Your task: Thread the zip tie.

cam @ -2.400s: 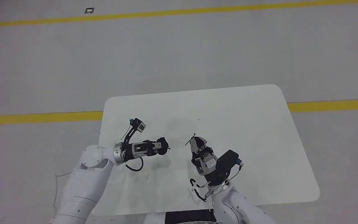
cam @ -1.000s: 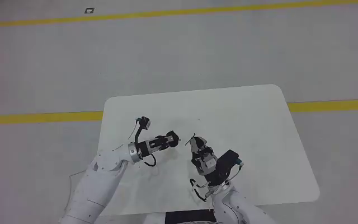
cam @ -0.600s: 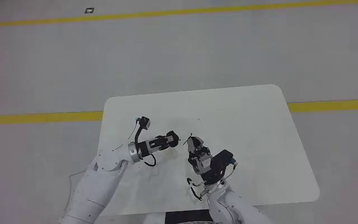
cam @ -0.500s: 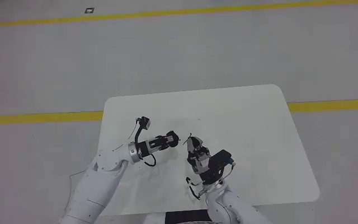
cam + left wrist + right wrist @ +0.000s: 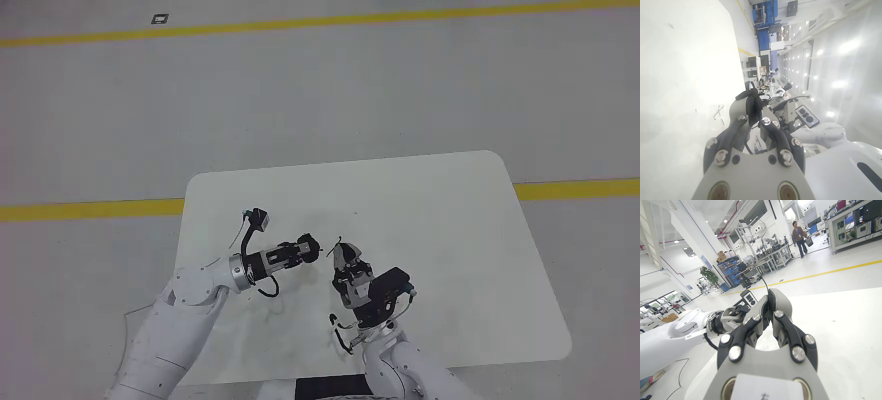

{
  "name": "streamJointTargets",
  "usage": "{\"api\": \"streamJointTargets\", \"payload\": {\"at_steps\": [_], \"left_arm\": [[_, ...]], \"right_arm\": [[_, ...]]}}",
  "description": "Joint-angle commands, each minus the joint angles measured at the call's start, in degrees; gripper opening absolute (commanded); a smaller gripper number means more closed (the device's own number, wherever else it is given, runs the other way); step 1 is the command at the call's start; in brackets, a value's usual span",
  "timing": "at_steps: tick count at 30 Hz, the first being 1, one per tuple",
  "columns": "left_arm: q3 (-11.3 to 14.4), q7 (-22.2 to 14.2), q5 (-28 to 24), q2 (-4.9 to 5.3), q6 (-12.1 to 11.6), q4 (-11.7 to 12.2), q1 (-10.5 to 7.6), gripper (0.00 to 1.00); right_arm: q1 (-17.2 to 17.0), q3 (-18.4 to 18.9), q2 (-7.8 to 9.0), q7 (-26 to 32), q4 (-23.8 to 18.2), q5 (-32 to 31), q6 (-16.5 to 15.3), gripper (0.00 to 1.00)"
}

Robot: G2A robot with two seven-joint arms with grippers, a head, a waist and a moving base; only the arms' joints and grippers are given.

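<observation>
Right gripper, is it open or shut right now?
Shut: the fingers of the right gripper press together on a thin black zip tie, which curves out past them.

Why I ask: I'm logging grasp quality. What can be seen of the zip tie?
The zip tie is a thin black strip, plastic-looking. Its short free end rises from between the shut right gripper's tips and curves gently, held above the table. Part of the rest is hidden inside that grip. A dark tab pinched at the left gripper's tips may be its other end; I cannot confirm.
</observation>
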Motion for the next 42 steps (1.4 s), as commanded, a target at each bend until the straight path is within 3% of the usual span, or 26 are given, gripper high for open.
{"api": "streamJointTargets", "payload": {"at_steps": [1, 13, 42], "left_arm": [[0.0, 0.0, 0.0, 0.0, 0.0, 0.0, 0.0, 0.0], [0.0, 0.0, 0.0, 0.0, 0.0, 0.0, 0.0, 0.0], [0.0, 0.0, 0.0, 0.0, 0.0, 0.0, 0.0, 0.0]], "right_arm": [[0.2, 0.1, -0.14, 0.9, 0.0, 0.2, 0.4, 0.0], [1.7, -1.2, -1.83, 0.7, 1.9, 1.1, 3.4, 0.0], [2.2, -1.3, -4.22, -0.4, 3.8, 0.6, 3.8, 0.0]]}}
